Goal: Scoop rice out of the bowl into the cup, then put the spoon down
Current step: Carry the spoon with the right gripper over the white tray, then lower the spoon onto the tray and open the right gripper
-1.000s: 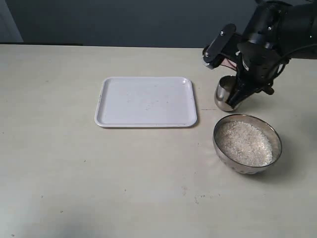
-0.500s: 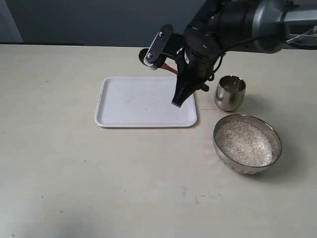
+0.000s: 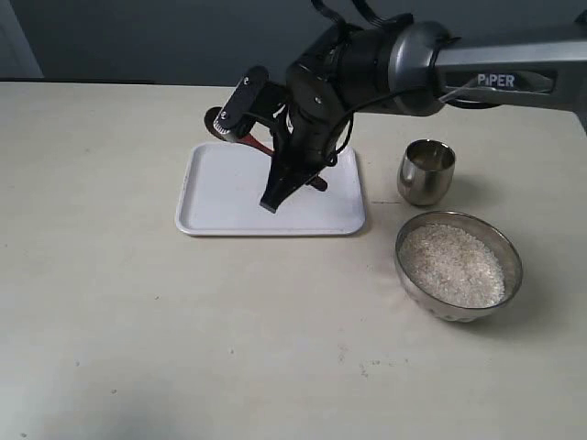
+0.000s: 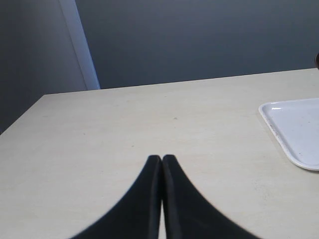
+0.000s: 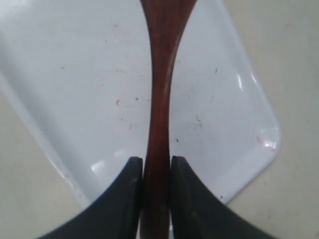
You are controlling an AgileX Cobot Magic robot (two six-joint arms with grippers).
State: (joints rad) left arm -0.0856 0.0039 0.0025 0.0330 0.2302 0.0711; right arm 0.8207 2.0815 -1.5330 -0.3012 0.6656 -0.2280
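My right gripper (image 3: pixel 272 200) hangs over the white tray (image 3: pixel 225 192), shut on the handle of the dark reddish-brown wooden spoon (image 3: pixel 316 182). In the right wrist view the spoon (image 5: pixel 160 99) runs between the gripper (image 5: pixel 157 162) fingers, above the tray (image 5: pixel 84 74). The steel bowl (image 3: pixel 410 269), holding white rice (image 3: pixel 454 264), sits at the right. The small steel cup (image 3: pixel 426 171) stands just behind it, right of the tray; its contents do not show. My left gripper (image 4: pixel 161 158) is shut on nothing over bare table and is out of the exterior view.
The tray's corner (image 4: pixel 296 129) shows at the side of the left wrist view. The right arm (image 3: pixel 431 60) stretches from the right across the back of the table, above the cup.
The right arm has swung left with the spoon, from above the cup to over the tray's right part. Bowl, cup and tray have stayed put.
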